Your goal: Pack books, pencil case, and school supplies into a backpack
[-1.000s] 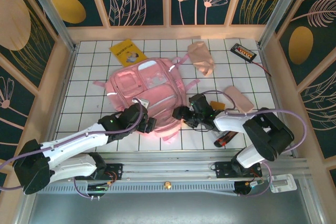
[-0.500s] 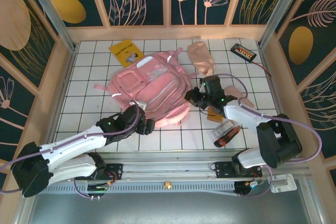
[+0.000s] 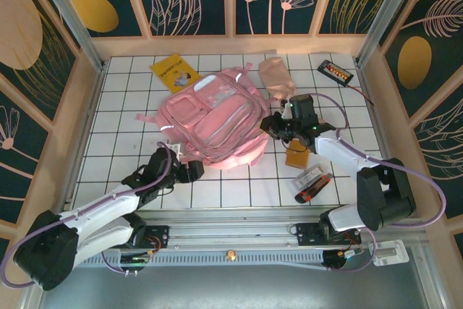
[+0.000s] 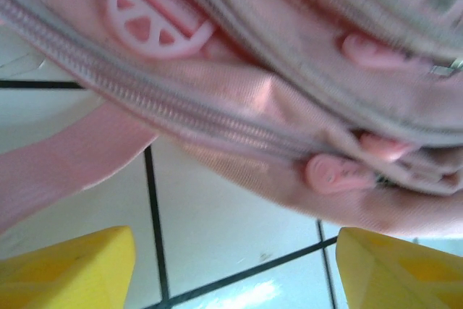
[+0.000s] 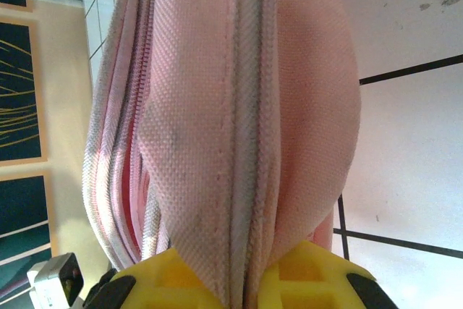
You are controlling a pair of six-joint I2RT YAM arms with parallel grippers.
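Pink fabric is pinched between the yellow fingers (image 5: 311, 284) of the right tool (image 3: 278, 127), which is clamped on a seamed fold at the right edge of the large light-pink fabric backpack (image 3: 213, 117). The backpack lies in the middle of the white gridded bench (image 3: 116, 106). The left tool (image 3: 189, 171) is held at the backpack's near edge with its jaws apart and nothing between them. In its wrist view a grey zipper track (image 4: 181, 117) and a rounded pink zip pull (image 4: 338, 174) are seen just ahead.

The step in hand is judged to be the opening of a compartment. To do it well, the fold should be held taut by the right tool so that the fabric is not bunched. The left tool should be closed on 1 pull alone, not on the loose pink strap (image 4: 65, 171) beside it, and the pull should be drawn along the track rather than lifted from it.

The thin bright-yellow booklet (image 3: 176, 72), the soft beige-pink pouch (image 3: 276, 77), the small orange-brown notebook (image 3: 296, 157) and the clear-wrapped pack with dark contents (image 3: 312, 184) lie outside the backpack, so nothing is judged packed yet
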